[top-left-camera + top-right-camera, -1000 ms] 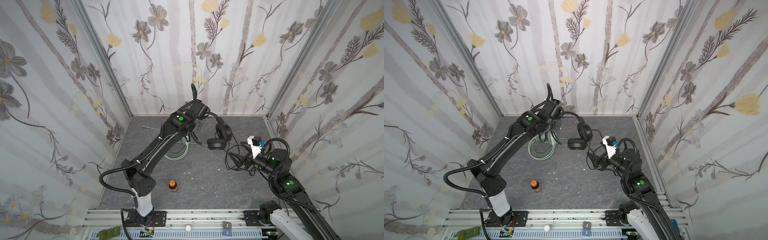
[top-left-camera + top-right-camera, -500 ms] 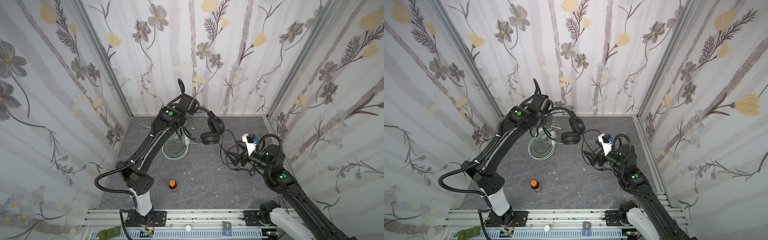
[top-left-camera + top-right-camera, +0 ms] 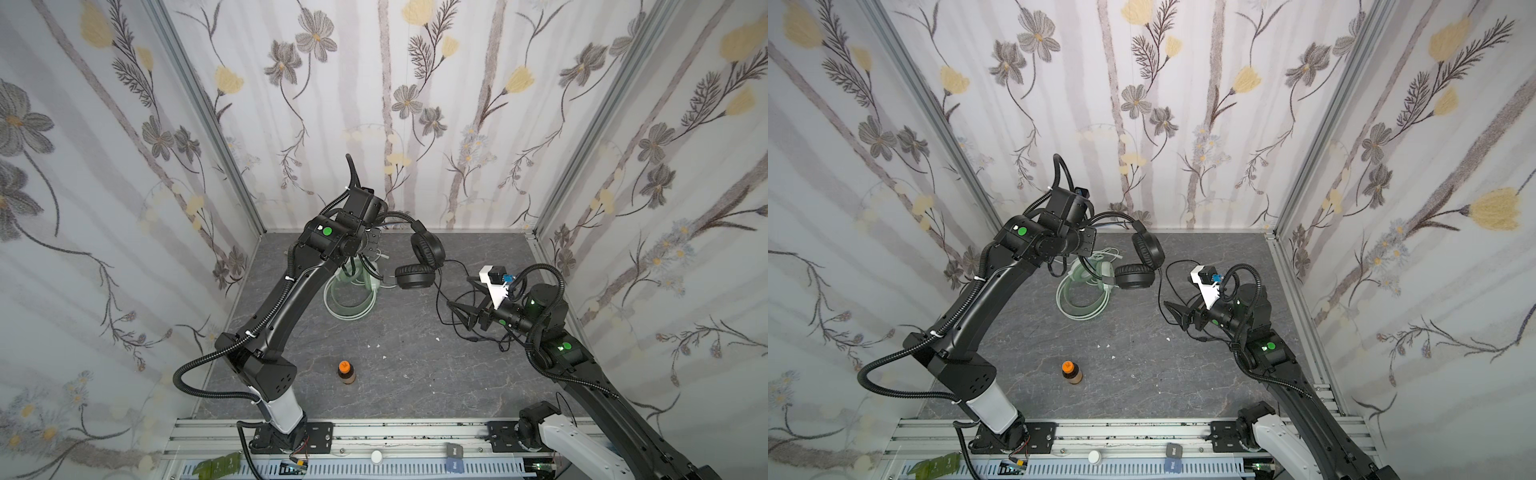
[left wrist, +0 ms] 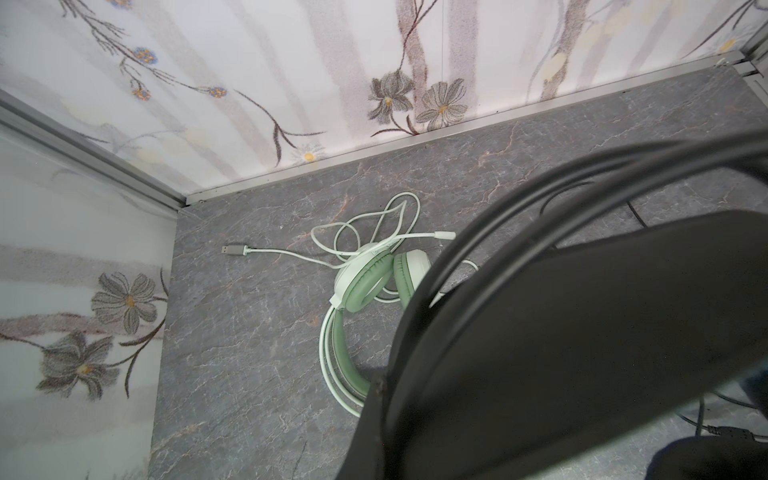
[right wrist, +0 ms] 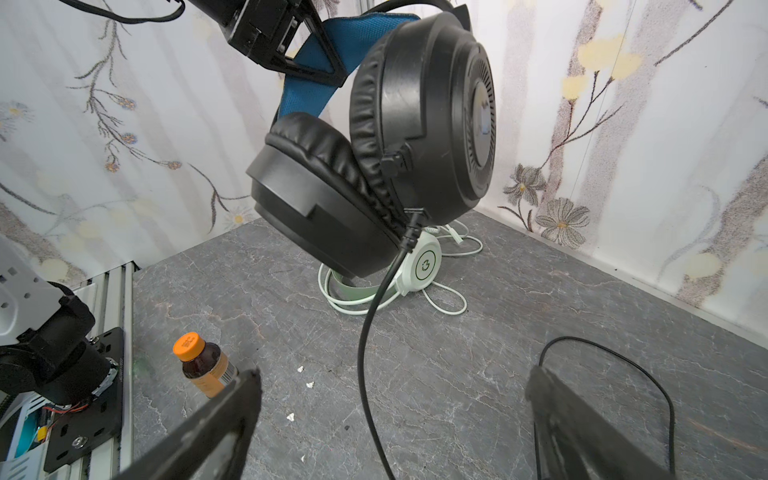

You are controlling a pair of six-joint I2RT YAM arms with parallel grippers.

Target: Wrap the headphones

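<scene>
A: How far along is the wrap?

B: Early, I'd judge. The left gripper [image 3: 374, 244] is clamped on the black headset [image 3: 419, 266] by its headband [image 5: 307, 93], hanging it above the table [image 3: 415, 386] near the back edge. Its black cable [image 5: 370, 340] trails loose toward the right edge.

A: And the right gripper [image 5: 392, 386]?

B: Jaws spread wide and empty, with the cable dangling just ahead. Next it must pinch that cable and wind it. The mint-green headset [image 4: 365, 282] lies unwrapped toward the back-left corner.
</scene>
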